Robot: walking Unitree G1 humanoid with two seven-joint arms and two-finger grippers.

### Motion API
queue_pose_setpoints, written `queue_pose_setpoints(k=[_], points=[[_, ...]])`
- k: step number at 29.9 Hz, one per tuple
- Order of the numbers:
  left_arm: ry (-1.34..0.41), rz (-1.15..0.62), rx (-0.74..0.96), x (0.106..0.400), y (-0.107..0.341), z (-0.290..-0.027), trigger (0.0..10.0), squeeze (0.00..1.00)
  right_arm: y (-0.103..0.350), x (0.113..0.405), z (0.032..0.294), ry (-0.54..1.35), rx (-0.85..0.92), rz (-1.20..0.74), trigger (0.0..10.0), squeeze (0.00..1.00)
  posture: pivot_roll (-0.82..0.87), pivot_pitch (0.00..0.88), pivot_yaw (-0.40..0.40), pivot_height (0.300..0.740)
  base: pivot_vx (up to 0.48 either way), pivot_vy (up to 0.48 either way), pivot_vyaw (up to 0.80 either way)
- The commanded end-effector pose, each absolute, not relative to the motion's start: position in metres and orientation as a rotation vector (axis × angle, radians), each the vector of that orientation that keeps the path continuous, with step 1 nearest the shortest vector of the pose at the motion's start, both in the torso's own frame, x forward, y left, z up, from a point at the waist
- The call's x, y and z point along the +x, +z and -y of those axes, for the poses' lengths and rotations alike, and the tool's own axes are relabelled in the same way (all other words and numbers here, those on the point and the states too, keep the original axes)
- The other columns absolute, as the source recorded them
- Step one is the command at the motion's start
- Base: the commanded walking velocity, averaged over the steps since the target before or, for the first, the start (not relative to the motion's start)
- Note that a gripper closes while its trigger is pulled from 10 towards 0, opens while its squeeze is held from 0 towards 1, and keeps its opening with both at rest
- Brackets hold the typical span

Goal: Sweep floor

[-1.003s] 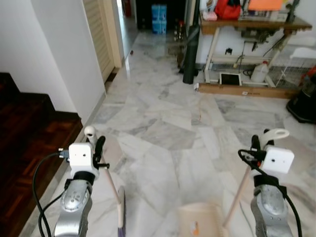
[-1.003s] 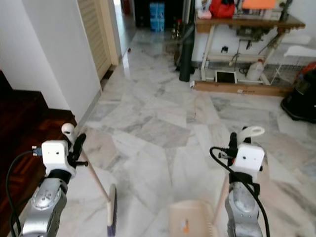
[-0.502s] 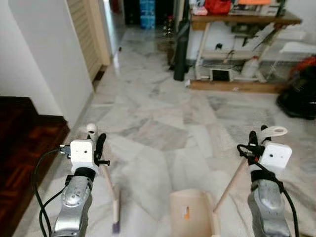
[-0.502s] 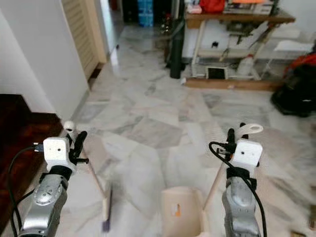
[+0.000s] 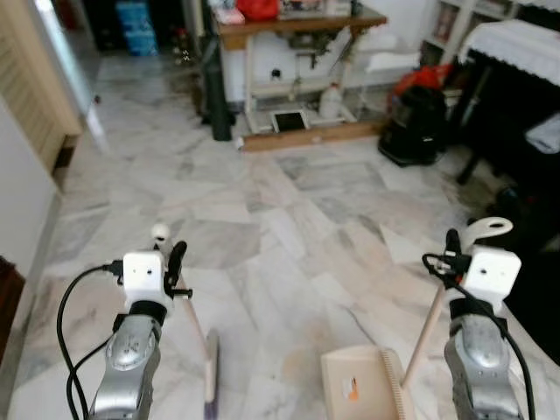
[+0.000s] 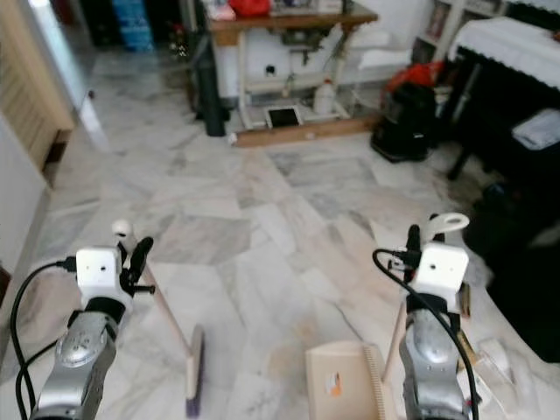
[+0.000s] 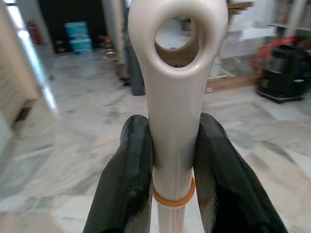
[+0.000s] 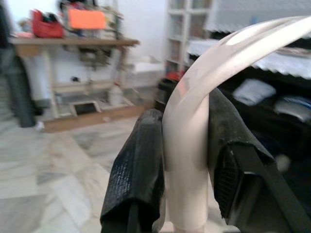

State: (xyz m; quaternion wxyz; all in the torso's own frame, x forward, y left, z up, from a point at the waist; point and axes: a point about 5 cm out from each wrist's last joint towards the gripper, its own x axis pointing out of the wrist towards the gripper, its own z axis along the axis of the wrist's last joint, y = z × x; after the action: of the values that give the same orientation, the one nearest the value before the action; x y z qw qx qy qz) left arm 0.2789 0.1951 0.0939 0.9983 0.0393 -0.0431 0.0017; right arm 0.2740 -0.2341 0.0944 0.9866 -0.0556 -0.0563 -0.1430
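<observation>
As the head camera swings right, piano and black vacuum [image 5: 411, 127] enter view. Left pincer [image 7: 172, 160] stays clamped on broom handle [image 5: 194, 319], right pincer [image 8: 187, 179] on dustpan handle [image 5: 426, 328]; dustpan [image 5: 363, 395] below it. Robot is turning toward unswept marble floor [image 5: 289, 219].

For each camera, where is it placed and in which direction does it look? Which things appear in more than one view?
Left and right eye views: on the head, looking forward and down at the marble floor; both arms show, with broom and dustpan.
Left wrist view: along the left gripper clamping the broom handle.
Right wrist view: along the right gripper clamping the dustpan handle.
Shared: the wooden table in all views.
</observation>
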Motion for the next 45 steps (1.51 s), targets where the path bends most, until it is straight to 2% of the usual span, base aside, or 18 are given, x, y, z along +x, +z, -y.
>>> queue_pose_setpoints(k=[1,19,32,45], points=[[-0.003,0.128,0.107,0.283,0.102,-0.196,10.0,0.0,0.101,0.278,0.232,-0.281,-0.104,0.15,10.0,0.0,-0.02,0.0,0.008,0.74,0.0,0.0,-0.8],[0.013,0.148,0.122,0.291,0.11,-0.204,10.0,0.0,0.101,0.284,0.231,-0.3,-0.068,0.16,10.0,0.0,-0.02,0.0,0.025,0.74,0.0,0.0,-0.8],[0.022,0.158,0.15,0.292,0.116,-0.216,10.0,0.0,0.099,0.291,0.214,-0.255,-0.038,0.174,10.0,0.0,0.01,0.0,0.035,0.74,0.0,0.0,-0.8],[0.032,0.149,0.122,0.283,0.109,-0.21,10.0,0.0,0.102,0.289,0.218,-0.242,-0.056,0.182,10.0,0.0,0.0,0.0,0.012,0.74,0.0,0.0,-0.68]])
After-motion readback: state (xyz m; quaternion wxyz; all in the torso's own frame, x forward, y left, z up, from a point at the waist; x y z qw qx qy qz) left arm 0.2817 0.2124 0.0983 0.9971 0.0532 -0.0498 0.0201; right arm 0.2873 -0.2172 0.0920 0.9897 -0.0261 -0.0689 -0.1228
